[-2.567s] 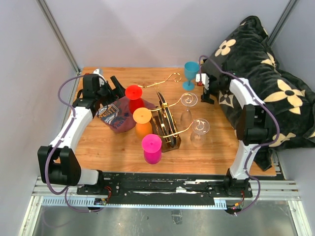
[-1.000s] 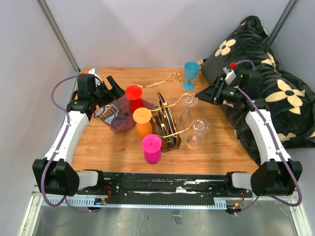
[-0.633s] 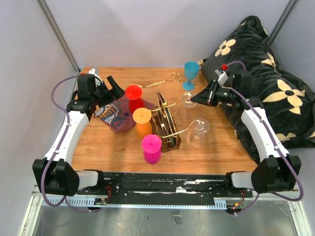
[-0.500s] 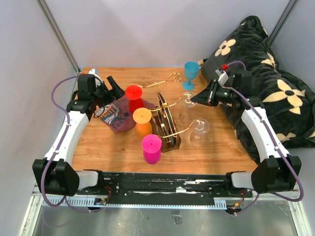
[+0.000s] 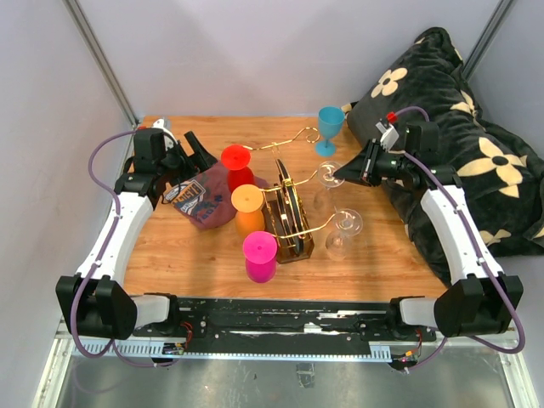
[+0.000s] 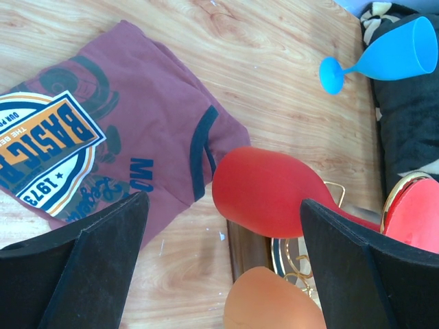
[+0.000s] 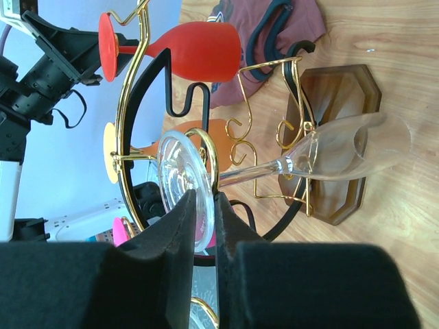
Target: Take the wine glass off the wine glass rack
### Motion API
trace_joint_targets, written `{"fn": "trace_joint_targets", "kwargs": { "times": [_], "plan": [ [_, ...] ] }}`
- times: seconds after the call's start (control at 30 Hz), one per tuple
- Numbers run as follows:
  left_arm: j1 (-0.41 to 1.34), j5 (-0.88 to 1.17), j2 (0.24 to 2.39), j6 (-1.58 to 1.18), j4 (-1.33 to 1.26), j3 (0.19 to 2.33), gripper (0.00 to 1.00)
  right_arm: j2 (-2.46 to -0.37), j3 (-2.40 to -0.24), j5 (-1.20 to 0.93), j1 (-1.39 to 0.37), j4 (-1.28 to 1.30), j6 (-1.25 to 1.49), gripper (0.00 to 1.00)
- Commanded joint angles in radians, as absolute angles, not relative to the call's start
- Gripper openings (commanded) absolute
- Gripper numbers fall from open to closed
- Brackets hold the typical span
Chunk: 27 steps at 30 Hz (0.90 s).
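The wine glass rack (image 5: 289, 223) stands mid-table on a dark wooden base (image 7: 339, 103) with gold wire arms. A clear wine glass (image 5: 325, 197) hangs upside down from its middle right arm. My right gripper (image 5: 350, 172) is shut on the rim of that glass's round foot (image 7: 180, 185); the stem runs to the bowl (image 7: 357, 147), which lies over the base. The foot still sits against the gold wire. My left gripper (image 5: 197, 153) is open at the far left, its fingers (image 6: 82, 267) spread to the left of a red glass (image 6: 267, 199) without touching it.
A second clear glass (image 5: 342, 231) hangs on the near right arm. Red (image 5: 237, 163), orange (image 5: 247, 208) and pink (image 5: 259, 255) glasses hang on the left side. A blue glass (image 5: 329, 127) stands at the back. A maroon shirt (image 5: 197, 200) lies left, a flowered blanket (image 5: 459, 153) right.
My right gripper moved in from the right and shut on the clear glass's foot. Glass and rack have since shifted slightly right. The left arm has not moved.
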<state>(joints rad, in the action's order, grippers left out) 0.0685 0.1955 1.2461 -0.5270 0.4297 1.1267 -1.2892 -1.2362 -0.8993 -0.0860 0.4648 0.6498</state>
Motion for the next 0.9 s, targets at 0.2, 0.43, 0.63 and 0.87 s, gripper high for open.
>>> {"fn": "trace_joint_targets", "kwargs": {
  "times": [0.2, 0.43, 0.63, 0.87],
  "plan": [
    [0.063, 0.210, 1.225, -0.517, 0.427, 1.120, 0.98, -1.257, -1.291, -0.898, -0.073, 0.452, 0.591, 0.36],
    [0.063, 0.208, 1.223, -0.515, 0.426, 1.121, 0.98, -1.253, -1.290, -0.896, -0.074, 0.453, 0.588, 0.06],
    [0.063, 0.212, 1.222, -0.518, 0.426, 1.114, 0.98, -1.264, -1.297, -0.887, -0.068, 0.449, 0.596, 0.01],
    [0.063, 0.198, 1.214, -0.512, 0.436, 1.120, 0.98, -1.276, -1.301, -0.891, -0.048, 0.351, 0.656, 0.01]
  ]
}}
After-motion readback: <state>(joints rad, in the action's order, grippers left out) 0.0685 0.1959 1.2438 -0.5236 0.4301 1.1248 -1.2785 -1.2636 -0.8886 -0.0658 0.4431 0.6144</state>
